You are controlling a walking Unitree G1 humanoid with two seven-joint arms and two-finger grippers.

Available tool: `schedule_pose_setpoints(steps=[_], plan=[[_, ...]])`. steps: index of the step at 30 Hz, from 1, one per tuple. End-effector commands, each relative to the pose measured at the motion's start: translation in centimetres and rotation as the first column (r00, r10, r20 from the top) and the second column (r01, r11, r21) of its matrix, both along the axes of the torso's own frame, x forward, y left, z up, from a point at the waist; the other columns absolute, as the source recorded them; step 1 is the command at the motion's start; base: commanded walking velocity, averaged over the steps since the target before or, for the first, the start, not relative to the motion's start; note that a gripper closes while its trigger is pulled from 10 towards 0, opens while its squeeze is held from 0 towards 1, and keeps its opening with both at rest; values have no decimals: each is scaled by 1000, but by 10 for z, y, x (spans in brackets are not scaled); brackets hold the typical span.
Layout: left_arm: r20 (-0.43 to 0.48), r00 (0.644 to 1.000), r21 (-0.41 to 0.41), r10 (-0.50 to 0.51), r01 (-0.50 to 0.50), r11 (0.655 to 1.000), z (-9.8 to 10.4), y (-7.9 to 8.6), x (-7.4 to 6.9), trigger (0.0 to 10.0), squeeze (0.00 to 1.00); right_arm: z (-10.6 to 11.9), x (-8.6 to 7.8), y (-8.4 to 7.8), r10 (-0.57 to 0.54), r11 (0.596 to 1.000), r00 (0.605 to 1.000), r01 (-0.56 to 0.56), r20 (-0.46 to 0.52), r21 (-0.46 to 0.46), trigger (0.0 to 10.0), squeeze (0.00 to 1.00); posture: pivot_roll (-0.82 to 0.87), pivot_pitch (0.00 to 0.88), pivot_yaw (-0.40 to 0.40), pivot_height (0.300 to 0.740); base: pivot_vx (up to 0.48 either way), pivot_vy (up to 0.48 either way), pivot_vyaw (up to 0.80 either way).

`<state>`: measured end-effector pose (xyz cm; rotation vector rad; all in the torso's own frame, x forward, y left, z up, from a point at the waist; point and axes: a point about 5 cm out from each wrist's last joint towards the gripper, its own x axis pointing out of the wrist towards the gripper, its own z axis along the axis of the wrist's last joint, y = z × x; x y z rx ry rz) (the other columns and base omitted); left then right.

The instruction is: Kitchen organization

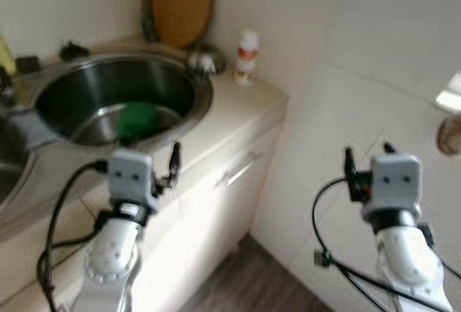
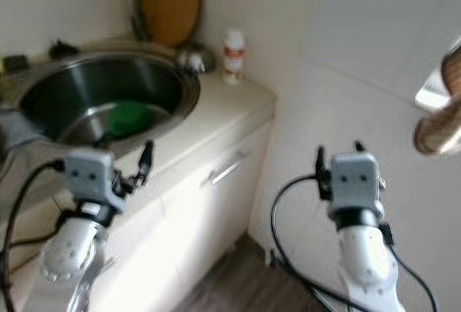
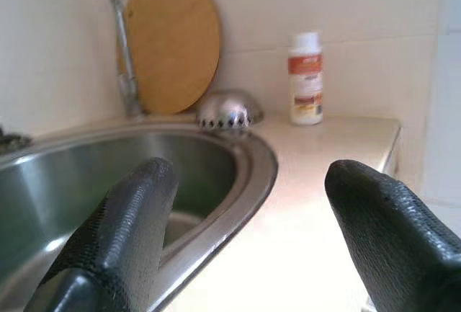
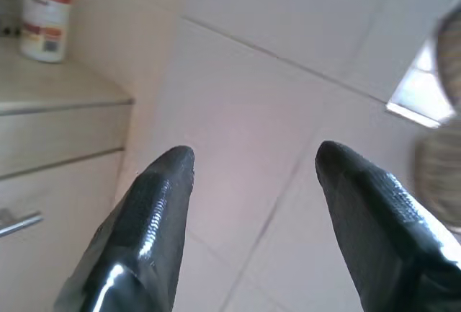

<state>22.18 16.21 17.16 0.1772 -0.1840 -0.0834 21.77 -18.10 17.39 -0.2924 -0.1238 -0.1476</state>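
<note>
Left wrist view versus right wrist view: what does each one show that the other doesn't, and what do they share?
The left wrist view has the round steel sink, the wooden cutting board leaning against the wall, the tap and a metal strainer, framed by the open left gripper. The right wrist view has the cabinet front with its handle and the tiled wall, past the open right gripper. Both show the white bottle on the beige counter.

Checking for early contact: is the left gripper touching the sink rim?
Apart. In the left wrist view the open left gripper hangs clear of the sink rim, with steel and counter showing between its fingers.
</note>
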Motion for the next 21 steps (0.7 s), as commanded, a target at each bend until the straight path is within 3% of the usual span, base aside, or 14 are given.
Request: schedule_pose_setpoints(steps=[1, 21], plan=[[8, 1000, 4, 12, -12, 1000, 2, 4, -2, 10000, 0, 2, 0, 3, 4, 1000, 1000, -4, 10, -7, 10000, 0, 88, 0, -61, 740, 0, 0, -800], [8, 1000, 2, 12, -12, 1000, 3, 3, 0, 10000, 0, 4, 1, 1, 2, 1000, 1000, -2, 15, -15, 10000, 0, 83, 0, -63, 740, 0, 0, -800]])
